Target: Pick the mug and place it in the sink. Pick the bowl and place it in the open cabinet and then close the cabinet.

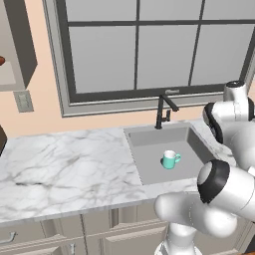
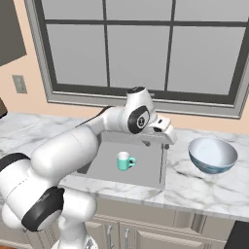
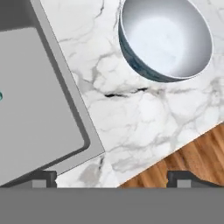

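Observation:
The teal mug point(image 1: 171, 159) point(image 2: 125, 161) stands upright inside the grey sink point(image 1: 149, 162) point(image 2: 148, 168), handle to the right. The white bowl with a blue outside point(image 2: 212, 154) point(image 3: 166, 39) sits on the marble counter right of the sink. My gripper point(image 3: 111, 178) is open and empty, hovering over the counter strip between the sink's right rim and the bowl, above the counter's front edge. The wall cabinet point(image 1: 21, 45) hangs at the upper left, its door swung open and a light inner shelf showing.
A black faucet point(image 1: 162, 111) rises behind the sink under a large window point(image 1: 149, 45). Marble counter point(image 1: 64, 164) stretches left of the sink. A wall outlet point(image 1: 23, 101) sits below the cabinet. Wooden floor point(image 3: 188, 155) shows past the counter edge.

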Tool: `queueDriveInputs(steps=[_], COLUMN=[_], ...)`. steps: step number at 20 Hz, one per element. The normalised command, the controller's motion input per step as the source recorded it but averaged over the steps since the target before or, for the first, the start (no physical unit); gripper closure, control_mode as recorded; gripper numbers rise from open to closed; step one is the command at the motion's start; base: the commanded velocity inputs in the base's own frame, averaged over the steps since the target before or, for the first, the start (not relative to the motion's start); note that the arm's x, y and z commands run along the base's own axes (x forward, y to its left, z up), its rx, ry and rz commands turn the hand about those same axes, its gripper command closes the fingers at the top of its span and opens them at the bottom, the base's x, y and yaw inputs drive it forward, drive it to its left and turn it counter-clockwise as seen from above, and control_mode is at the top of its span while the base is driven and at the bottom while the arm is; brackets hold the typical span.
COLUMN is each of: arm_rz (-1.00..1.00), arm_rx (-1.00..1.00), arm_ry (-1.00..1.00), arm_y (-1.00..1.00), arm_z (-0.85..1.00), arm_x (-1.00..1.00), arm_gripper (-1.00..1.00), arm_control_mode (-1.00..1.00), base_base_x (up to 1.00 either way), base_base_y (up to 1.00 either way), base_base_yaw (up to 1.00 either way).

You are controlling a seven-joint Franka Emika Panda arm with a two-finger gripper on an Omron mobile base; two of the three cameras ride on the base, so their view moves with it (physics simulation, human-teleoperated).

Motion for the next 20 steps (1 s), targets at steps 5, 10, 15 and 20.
queueDriveInputs(steps=[5, 10, 15, 20], arm_rz=[-0.63, -0.69, -0.61, -0.60], arm_rx=[-0.02, -0.01, 0.01, 0.01], arm_ry=[-0.25, -0.17, -0.23, -0.32], arm_y=[-0.11, -0.28, -0.30, -0.14], arm_z=[0.13, 0.00, -0.03, 0.00], arm_x=[0.00, 0.00, 0.00, 0.00], arm_gripper=[-1.00, -1.00, -1.00, -1.00], arm_control_mode=[-1.00, -1.00, -1.00, -1.00], base_base_x=[0.00, 0.00, 0.00, 0.00], base_base_y=[0.00, 0.00, 0.00, 0.00], base_base_yaw=[0.00, 0.00, 0.00, 0.00])
